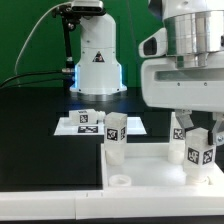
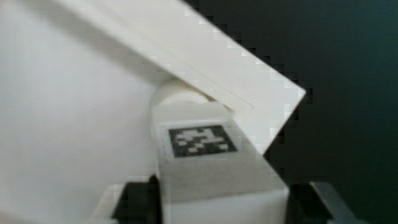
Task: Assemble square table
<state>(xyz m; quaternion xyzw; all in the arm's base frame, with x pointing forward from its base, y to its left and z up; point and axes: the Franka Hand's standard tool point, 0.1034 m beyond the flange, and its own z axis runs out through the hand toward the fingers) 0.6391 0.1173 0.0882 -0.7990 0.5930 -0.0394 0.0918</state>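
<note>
- The leg [image 1: 198, 154] stands upright on the tabletop [image 1: 150, 178], toward the exterior view's right.
- The gripper [image 2: 226, 203] has its jaws close on either side of the leg; I cannot tell if they clamp it.
- The leg is probably light, stiff, slippery plastic, so grip its flat sides squarely.

White leg [image 1: 115, 138], black-and-white square tag; white slab [image 1: 150, 172]; black tabletop [image 1: 30, 130]; green backdrop [image 1: 20, 40].

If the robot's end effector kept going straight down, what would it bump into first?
The end effector already has the white leg between its fingers. Going further down, its fingertips would probably meet the square tabletop the leg stands on, though depth is hard to judge.
</note>
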